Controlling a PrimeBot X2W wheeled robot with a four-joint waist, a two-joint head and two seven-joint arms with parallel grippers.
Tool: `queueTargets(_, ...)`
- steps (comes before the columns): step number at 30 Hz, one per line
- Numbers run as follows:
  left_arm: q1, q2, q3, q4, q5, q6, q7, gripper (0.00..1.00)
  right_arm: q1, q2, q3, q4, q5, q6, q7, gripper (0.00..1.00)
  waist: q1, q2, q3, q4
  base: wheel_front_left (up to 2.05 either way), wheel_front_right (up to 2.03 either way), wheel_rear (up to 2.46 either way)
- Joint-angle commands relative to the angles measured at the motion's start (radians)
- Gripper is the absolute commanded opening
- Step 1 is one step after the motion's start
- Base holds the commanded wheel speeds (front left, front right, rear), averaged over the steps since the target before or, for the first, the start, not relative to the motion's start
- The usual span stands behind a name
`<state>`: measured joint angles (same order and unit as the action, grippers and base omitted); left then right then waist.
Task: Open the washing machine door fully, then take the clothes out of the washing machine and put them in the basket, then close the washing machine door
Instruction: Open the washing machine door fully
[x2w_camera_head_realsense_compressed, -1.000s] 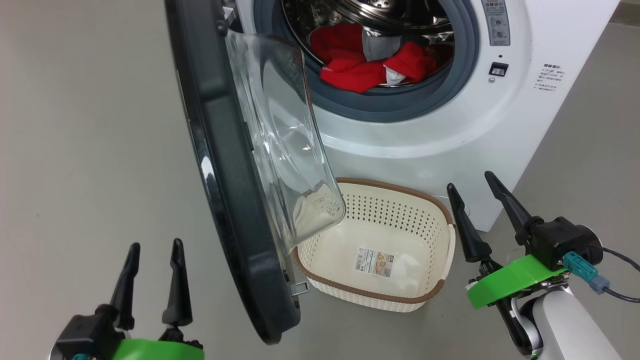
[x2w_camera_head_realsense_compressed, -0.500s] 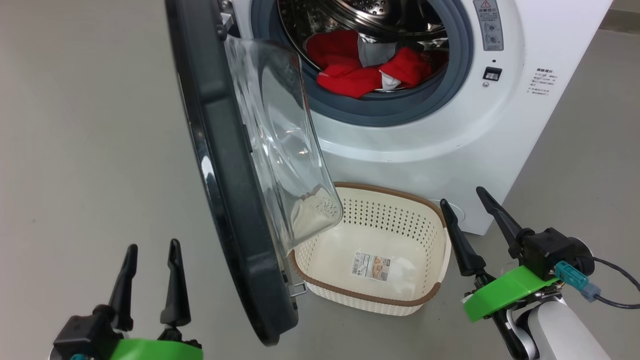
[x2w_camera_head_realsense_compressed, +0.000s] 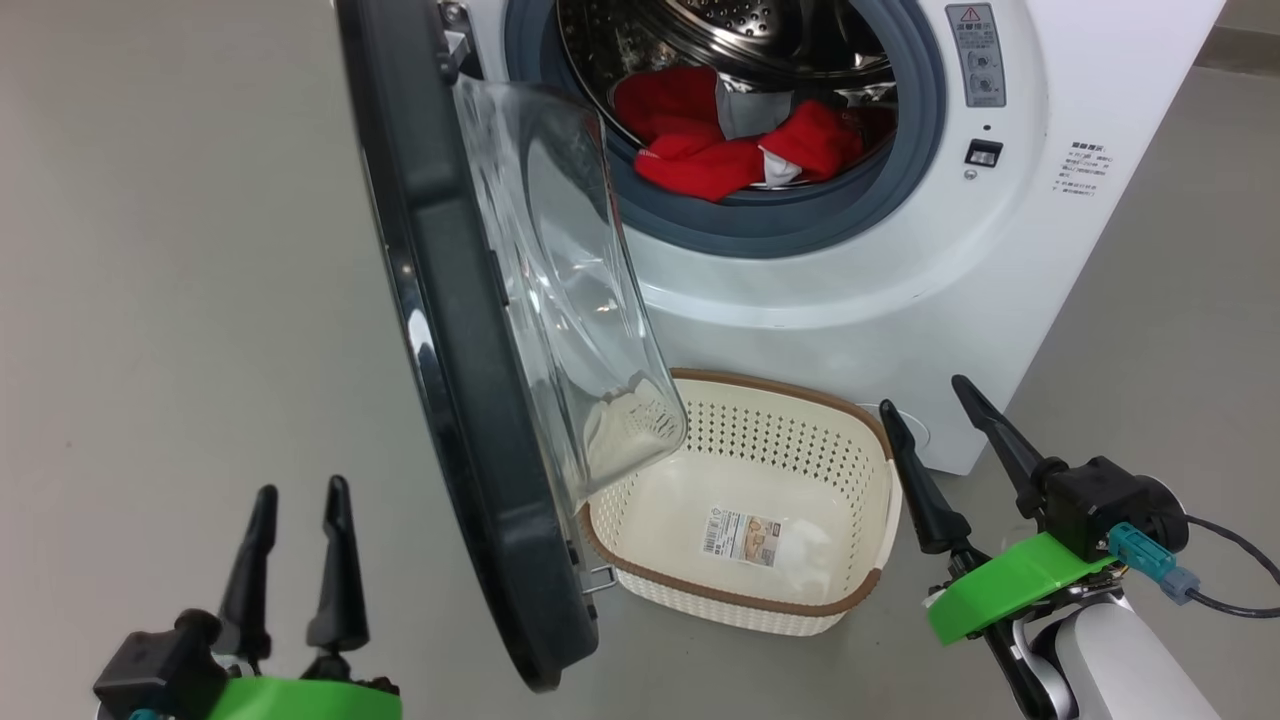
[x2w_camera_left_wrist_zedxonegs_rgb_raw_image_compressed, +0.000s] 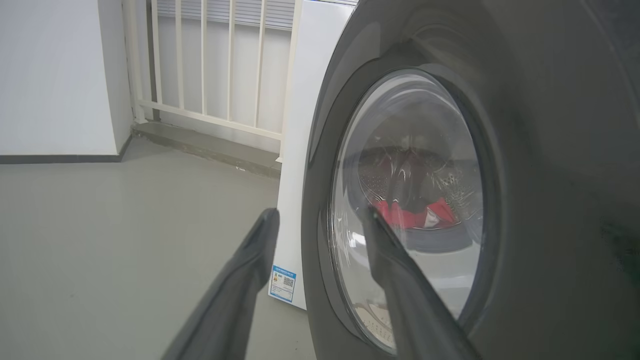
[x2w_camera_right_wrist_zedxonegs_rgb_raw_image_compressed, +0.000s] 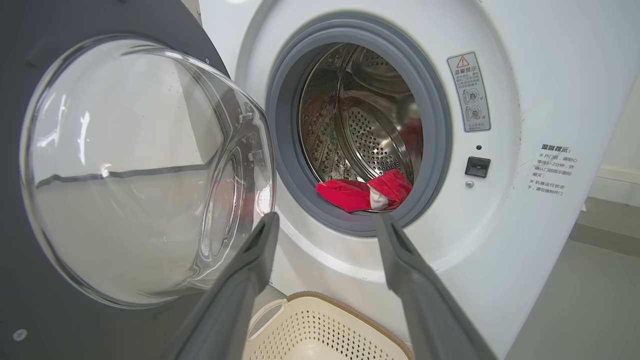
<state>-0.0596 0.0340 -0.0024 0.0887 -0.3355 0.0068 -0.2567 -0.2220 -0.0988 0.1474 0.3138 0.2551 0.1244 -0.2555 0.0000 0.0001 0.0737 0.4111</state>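
1. Lower left: left gripper (x2w_camera_head_realsense_compressed: 301, 486), fingers parted, nothing between them; bare floor (x2w_camera_head_realsense_compressed: 180, 250) to its left, door (x2w_camera_head_realsense_compressed: 450, 350) near on its right.
2. Lower right: right gripper (x2w_camera_head_realsense_compressed: 922, 393), fingers spread wide, holding nothing, tips just beside the right rim of the basket (x2w_camera_head_realsense_compressed: 740, 595).
3. Between them: door swung out edge-on, glass bowl (x2w_camera_head_realsense_compressed: 560, 300) overhanging the basket's left rim.
4. Basket on the floor, close before the machine (x2w_camera_head_realsense_compressed: 850, 300).
5. Farthest: clothes (x2w_camera_head_realsense_compressed: 700, 165) heaped low in the drum (x2w_camera_head_realsense_compressed: 760, 30), spilling onto the ring's (x2w_camera_head_realsense_compressed: 780, 225) lower lip, open room above.

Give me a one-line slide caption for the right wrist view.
Right tool, open and empty, faces the washing machine: door swung open, red clothes inside, basket below.
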Motion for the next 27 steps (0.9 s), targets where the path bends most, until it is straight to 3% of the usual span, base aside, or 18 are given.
queueTargets(1, -0.003, 0.016, 0.035, -0.022, 0.002, -0.005, -0.005, 0.49, 0.0, -0.003, 0.025, -0.021, 0.013, 0.006, -0.006, 1.0, 0.0, -0.0001, -0.002, 0.001, 0.0, 0.0, 0.0)
queueTargets(4, -0.007, 0.016, 0.032, -0.023, 0.004, 0.0, -0.005, 0.0, 0.003, -0.001, 0.023, -0.019, 0.013, 0.006, -0.006, 1.0, 0.0, -0.0001, -0.006, 0.001, 0.0, 0.0, 0.0)
queueTargets(10, -0.03, 0.016, 0.025, -0.084, -0.027, 0.009, -0.005, 0.0, 0.007, -0.003, 0.022, -0.011, 0.018, 0.006, -0.006, 1.0, 0.0, -0.0001, -0.015, 0.004, 0.0, 0.0, 0.0)
queueTargets(17, -0.082, 0.016, 0.016, -0.287, -0.082, 0.053, -0.005, 0.0, 0.008, 0.002, 0.024, -0.005, 0.028, 0.006, -0.006, 1.0, 0.0, -0.0001, -0.023, 0.0, 0.0, 0.0, 0.0)
queueTargets(22, -0.129, 0.016, -0.013, -0.415, -0.129, 0.043, -0.005, 0.0, 0.005, 0.005, 0.027, -0.001, 0.031, 0.006, -0.006, 1.0, 0.0, -0.0001, -0.021, -0.006, 0.0, 0.0, 0.0)
queueTargets(27, -0.158, 0.016, -0.117, -0.506, -0.124, 0.019, -0.005, 0.0, -0.003, 0.009, 0.032, 0.007, 0.034, 0.006, -0.006, 1.0, 0.0, -0.0001, -0.016, -0.016, 0.0, 0.0, 0.0)
